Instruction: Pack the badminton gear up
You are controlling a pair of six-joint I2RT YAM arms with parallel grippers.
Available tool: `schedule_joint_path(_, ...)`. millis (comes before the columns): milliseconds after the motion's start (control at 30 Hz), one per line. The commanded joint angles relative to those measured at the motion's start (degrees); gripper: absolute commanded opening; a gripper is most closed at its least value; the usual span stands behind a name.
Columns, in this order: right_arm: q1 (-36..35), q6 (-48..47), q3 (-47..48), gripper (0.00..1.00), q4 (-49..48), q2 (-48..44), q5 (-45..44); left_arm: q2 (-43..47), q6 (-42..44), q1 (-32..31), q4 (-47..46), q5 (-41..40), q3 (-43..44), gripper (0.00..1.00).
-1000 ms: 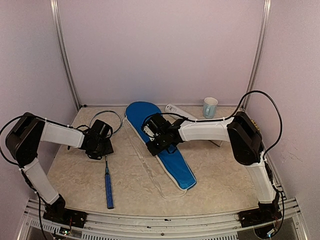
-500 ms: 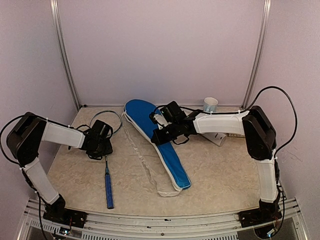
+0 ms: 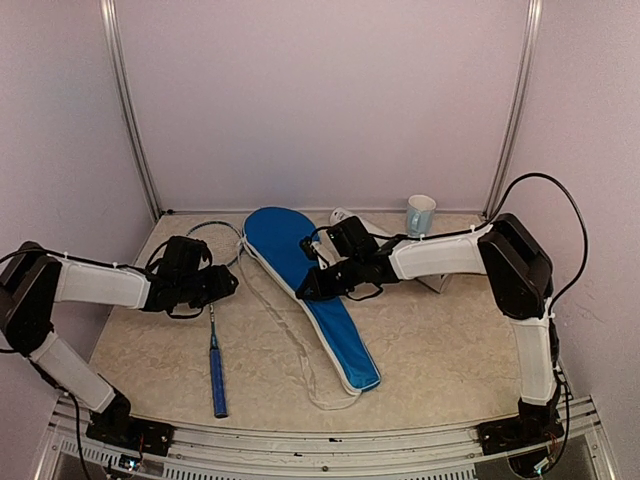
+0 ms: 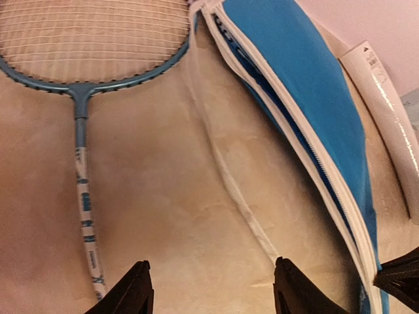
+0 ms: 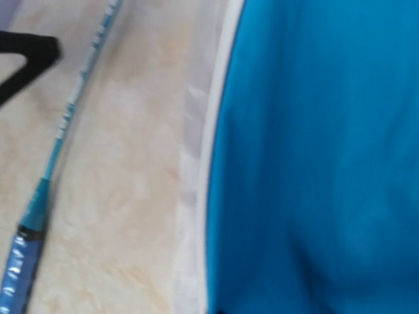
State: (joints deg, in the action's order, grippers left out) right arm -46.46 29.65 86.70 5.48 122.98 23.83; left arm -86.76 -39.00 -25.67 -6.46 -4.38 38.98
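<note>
Since the earlier frame, the blue cover (image 3: 345, 335) was shifted slightly leftward and the left arm was raised. The left gripper (image 3: 228, 285), jaws apart and empty, was held just beside the racket (image 3: 217, 380) shaft. The right gripper (image 3: 308, 290), jaws together, was set at the cover's left edge.

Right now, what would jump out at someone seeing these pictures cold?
A big blue racket cover lies diagonally mid-table, the right arm stretched over it. Left of it a thin racket lies flat, blue handle toward the near edge, by the open jaws of the left arm.
</note>
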Motion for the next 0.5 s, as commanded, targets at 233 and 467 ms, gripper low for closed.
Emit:
schedule_joint_path(233,1.46,4.08,-2.39,0.0,-7.71,-5.86,5.62,-7.88,-3.83,-2.68,-17.68,13.6,3.51,0.57)
schedule_joint_path(467,1.66,5.04,-2.9,0.0,-8.72,-6.34,6.83,-11.98,-5.54,-3.81,-20.73,14.16,7.0,0.57)
